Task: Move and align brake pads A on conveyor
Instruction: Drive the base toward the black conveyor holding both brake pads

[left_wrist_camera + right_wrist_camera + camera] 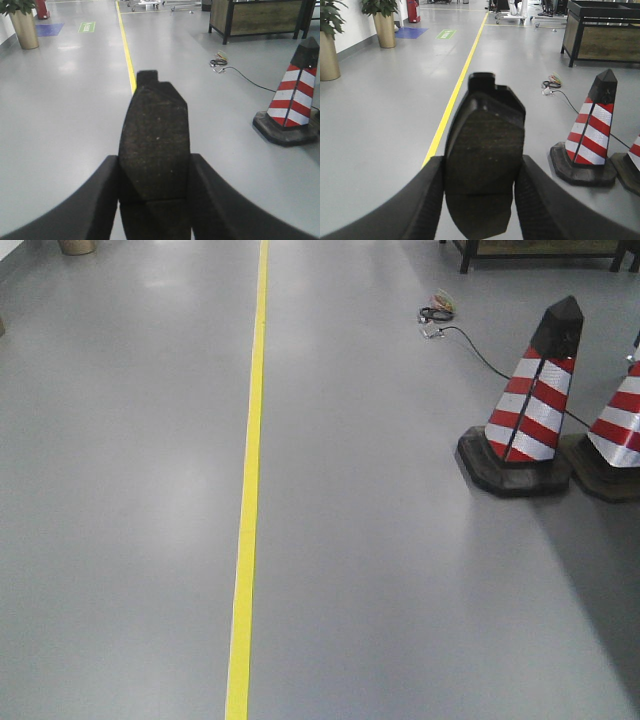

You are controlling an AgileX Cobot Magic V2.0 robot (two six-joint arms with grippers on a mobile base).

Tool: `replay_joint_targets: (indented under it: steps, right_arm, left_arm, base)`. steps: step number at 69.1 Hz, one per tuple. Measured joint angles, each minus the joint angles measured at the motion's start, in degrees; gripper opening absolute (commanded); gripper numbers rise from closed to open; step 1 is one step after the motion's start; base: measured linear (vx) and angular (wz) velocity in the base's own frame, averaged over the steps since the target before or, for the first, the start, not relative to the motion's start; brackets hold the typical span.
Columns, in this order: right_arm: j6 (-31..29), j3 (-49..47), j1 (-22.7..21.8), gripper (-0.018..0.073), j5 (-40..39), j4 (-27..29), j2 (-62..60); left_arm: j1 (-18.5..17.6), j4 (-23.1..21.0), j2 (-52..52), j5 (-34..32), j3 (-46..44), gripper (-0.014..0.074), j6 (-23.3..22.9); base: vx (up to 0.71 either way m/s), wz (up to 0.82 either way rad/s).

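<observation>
Our left tool [154, 167] is clamped on a brake pad [155, 125]. Our right tool [481, 170] is clamped on a second brake pad [487, 135]. We hold them over the floor [120, 490], likely to carry them. We see no conveyor. The green floor sign [446, 34] is too small to read.
</observation>
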Motion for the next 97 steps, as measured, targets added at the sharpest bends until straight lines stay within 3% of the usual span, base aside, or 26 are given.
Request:
replay_joint_targets:
  steps: [51,97]
  right_arm:
    - [0.0,0.0,0.0,-0.0008,0.0,0.0,0.0]
    - [0.0,0.0,0.0,-0.0008,-0.1,0.0,0.0]
  left_arm:
    - [0.0,0.0,0.0,0.0,0.0,-0.0006,0.0]
    - [0.0,0.0,0.0,0.0,0.0,-0.0006,0.0]
  base:
    - [0.68,0.0]
    - [0.49,-0.04]
